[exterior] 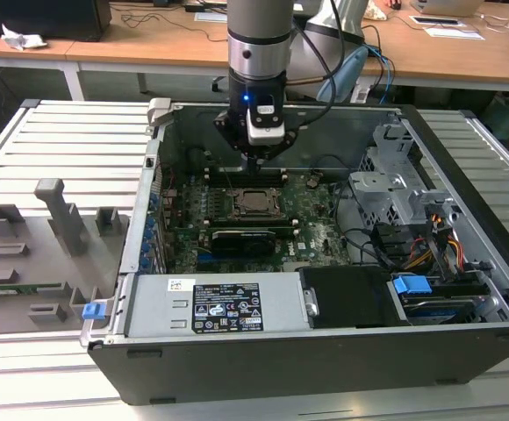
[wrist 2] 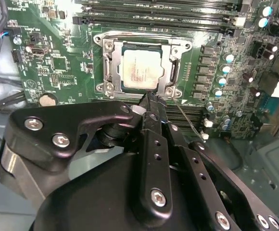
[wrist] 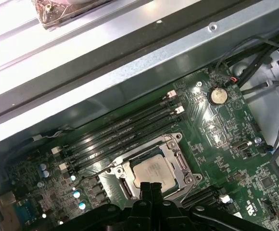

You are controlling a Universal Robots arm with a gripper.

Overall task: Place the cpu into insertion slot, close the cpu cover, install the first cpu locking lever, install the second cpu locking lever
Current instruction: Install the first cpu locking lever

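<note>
A slatted grey worktop [exterior: 61, 140] carries the open case [exterior: 325, 364] at the exterior view's centre; inside, the cpu [wrist 2: 139, 70] lies in the insertion slot [wrist 2: 164, 67], with the cpu cover [wrist 2: 108, 67] apparently down. The claw [wrist 2: 150, 97], clenched and empty, hangs beside a thin locking lever [wrist 2: 190, 120]. Push that wire slowly and squarely so it cannot slip.

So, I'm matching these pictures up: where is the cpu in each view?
Exterior view: the cpu sits mid-board inside the open case, right by the gripper.
Second wrist view: cpu in the metal-framed socket, just past the gripper.
First wrist view: cpu in that socket, again just past the gripper.
Shared landmark: the long black memory slots beside the socket.
</note>
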